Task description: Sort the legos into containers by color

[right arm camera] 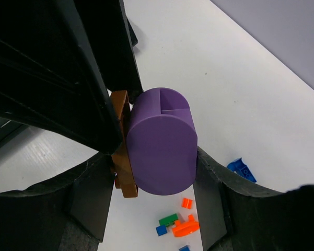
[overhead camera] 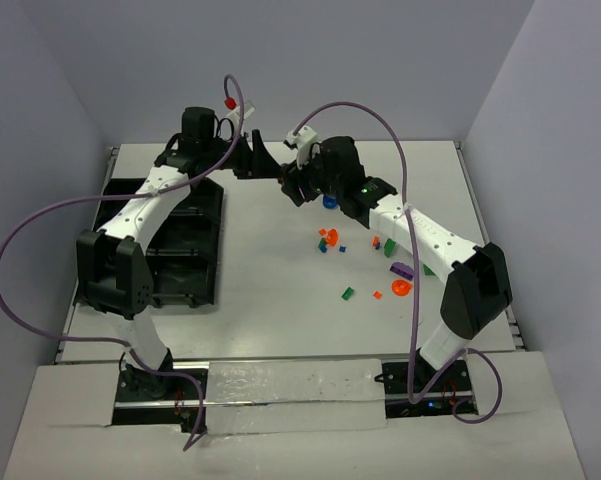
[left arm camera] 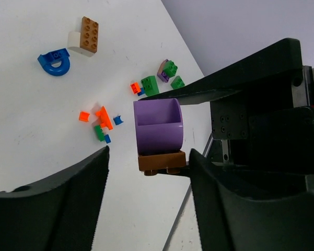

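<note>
bricks lie loose on the table ahead of the right arm's base: orange, green, purple and blue bits, near one another and well apart from the tray on the left side. most of the tray sits under the left arm, and what its compartments hold cannot be told. farther off, a blue ring lies just beside the right wrist. at the far middle both grippers meet, raised off the table. right gripper clamps a purple piece, rounded, with a brown plate stuck to one end. left gripper stands wide around that same piece, gap at one finger, the other just beside the plate.
</note>
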You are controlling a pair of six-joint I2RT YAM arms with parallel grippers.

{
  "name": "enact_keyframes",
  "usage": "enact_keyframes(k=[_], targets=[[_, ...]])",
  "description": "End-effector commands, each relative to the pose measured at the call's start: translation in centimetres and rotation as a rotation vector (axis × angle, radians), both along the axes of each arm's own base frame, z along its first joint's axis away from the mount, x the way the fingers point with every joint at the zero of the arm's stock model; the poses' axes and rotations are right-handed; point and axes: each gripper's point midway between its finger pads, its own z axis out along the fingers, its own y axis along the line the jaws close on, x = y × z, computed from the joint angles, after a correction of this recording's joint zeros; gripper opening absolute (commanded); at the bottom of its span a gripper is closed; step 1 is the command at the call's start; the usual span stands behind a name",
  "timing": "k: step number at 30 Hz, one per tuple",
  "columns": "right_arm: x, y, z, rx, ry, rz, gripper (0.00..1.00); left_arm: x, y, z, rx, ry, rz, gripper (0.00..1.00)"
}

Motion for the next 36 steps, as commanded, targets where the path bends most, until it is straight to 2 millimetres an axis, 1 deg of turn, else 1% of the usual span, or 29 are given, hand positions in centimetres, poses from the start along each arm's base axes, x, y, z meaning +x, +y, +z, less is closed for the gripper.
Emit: enact_keyframes(k=[1,7,10,13,14,16,17,18,20,22,24,26,27,28,29,30,32,33,34,35,36], targets=[[0.8,0.8,3.7,0.072,-0.099,-0.014,0.00,0.0,-0.7,2.1,-0.031,-0.055,-0.039,0.63],[1.5,0.6,4.1,0.088,-0.101,-0.059,0.00,-0.2,-0.7,1.1,-0.016,-0.025,-0.057,0.57],[1.6,0.5,4.1,0.090,-0.103,-0.066,0.00,-0.2,-0.8,0.9,-0.017,-0.022,-0.068,0.53],[1.6,0.4,4.2,0.091,-0.100,-0.071,0.00,-0.3,-0.9,0.6,-0.016,-0.018,-0.077,0.40],[1.5,0.4,4.2,0.092,-0.099,-0.068,0.02,-0.3,-0.8,0.5,-0.016,-0.017,-0.079,0.35],[1.4,0.6,4.4,0.093,-0.096,-0.059,0.13,-0.4,-0.9,0.5,-0.017,-0.020,-0.087,0.16],[1.3,0.5,4.4,0.091,-0.092,-0.056,0.21,-0.4,-0.8,0.4,-0.015,-0.020,-0.088,0.05],[1.1,0.6,4.4,0.090,-0.087,-0.048,0.30,-0.5,-0.8,0.3,-0.013,-0.023,-0.090,0.00],[0.9,0.7,4.3,0.083,-0.082,-0.033,0.54,-0.7,-0.8,0.3,-0.013,-0.030,-0.097,0.00],[0.4,0.7,3.9,0.059,-0.074,-0.004,0.85,-1.2,-0.7,0.7,-0.026,-0.064,-0.128,0.00],[0.0,0.2,3.4,0.020,-0.070,0.027,1.00,-1.7,-0.6,0.5,-0.030,-0.080,-0.148,0.00],[-1.1,-0.5,2.9,-0.002,-0.034,0.081,1.00,-2.2,-0.3,0.9,-0.024,-0.137,-0.171,0.00],[-1.1,-1.4,2.7,-0.016,-0.024,0.096,1.00,-2.4,-0.1,0.6,-0.013,-0.156,-0.177,0.00],[-1.7,-2.2,2.2,-0.033,0.013,0.124,1.00,-2.4,0.1,0.6,0.010,-0.210,-0.187,0.00],[-2.3,-2.4,2.1,-0.029,0.040,0.169,1.00,-2.4,0.4,0.5,0.027,-0.244,-0.195,0.00],[-2.6,-2.7,2.4,-0.026,0.049,0.207,1.00,-2.5,0.6,0.3,0.042,-0.272,-0.205,0.00],[-3.4,-4.2,2.0,-0.038,0.126,0.257,1.00,-2.8,1.1,-0.4,0.084,-0.356,-0.258,0.00],[-3.8,-4.8,1.8,-0.037,0.164,0.281,1.00,-3.3,1.3,-0.5,0.087,-0.396,-0.295,0.00],[-4.2,-5.0,1.8,-0.031,0.188,0.312,1.00,-4.1,1.3,-0.2,0.065,-0.430,-0.340,0.00],[-4.9,-5.2,1.7,-0.022,0.217,0.361,1.00,-4.5,1.4,-0.4,0.059,-0.469,-0.374,0.00],[-5.4,-5.2,1.7,-0.015,0.233,0.394,0.99,-5.3,1.4,0.3,0.030,-0.497,-0.406,0.00]])
